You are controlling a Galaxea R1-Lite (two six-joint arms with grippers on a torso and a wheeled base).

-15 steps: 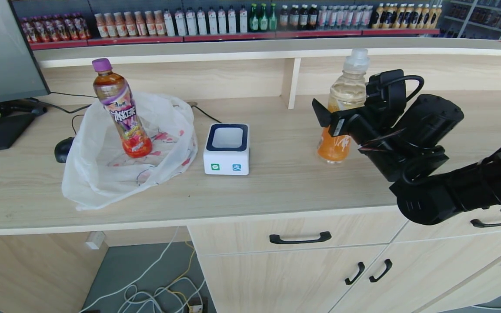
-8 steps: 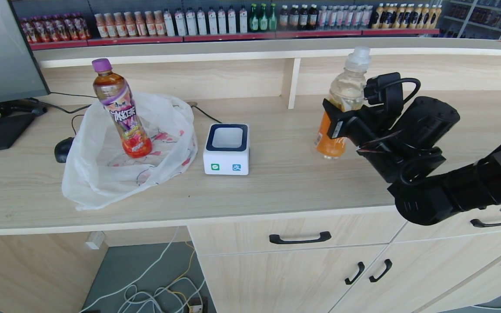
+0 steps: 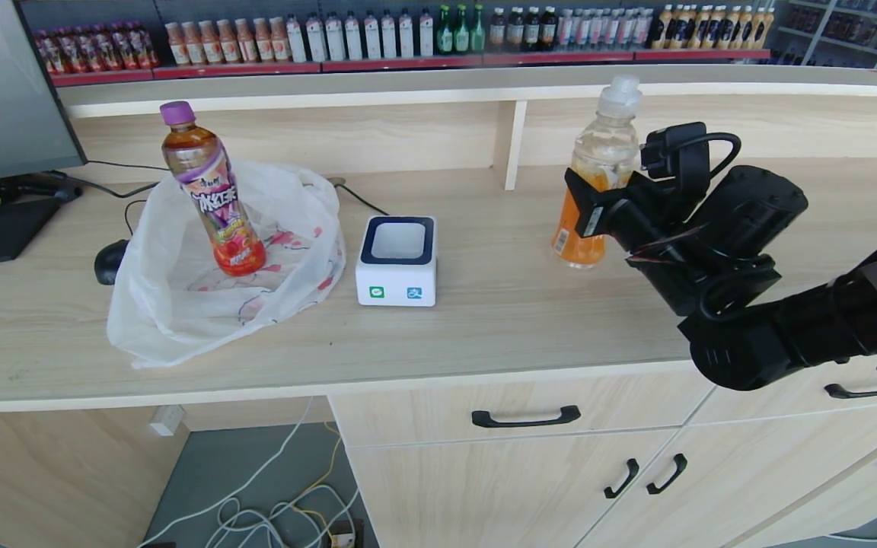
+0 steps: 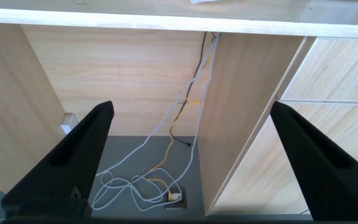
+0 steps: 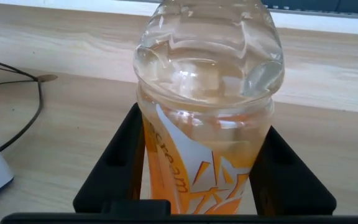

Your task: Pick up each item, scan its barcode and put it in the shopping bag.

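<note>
**While the right tool (image 3: 589,200) clamps the orange drink bottle (image 3: 600,164), the left tool (image 4: 191,163) is held spread wide in front of the counter (image 3: 484,327)**

Where the right tool's two black fingers (image 5: 118,163) meet the bottle (image 5: 207,93), they press against opposite sides of its lower, labelled half, just under the clear shoulder. The bottle leans slightly, white cap uppermost, with an orange label around the bottom part. Whether its base touches the counter or sits just above it cannot be told. It stands at the right side of the counter, well apart from the bag.

To the left of the bottle, the white scanner (image 3: 397,260) with a dark-rimmed top window sits on the counter. Just beside it lies the white shopping bag (image 3: 180,312), its mouth slumped wide. A tea bottle (image 3: 214,198) with a purple cap stands upright inside the bag. A black mouse (image 3: 110,261) lies at the bag's far left edge, and a monitor (image 3: 4,84) stands in the corner behind it.

The left tool points nearly level towards the space below the counter's edge, its fingers (image 4: 73,165) far apart with nothing between them. Beyond them are wooden cabinet panels and loose cables (image 4: 160,168) on the floor.
</note>
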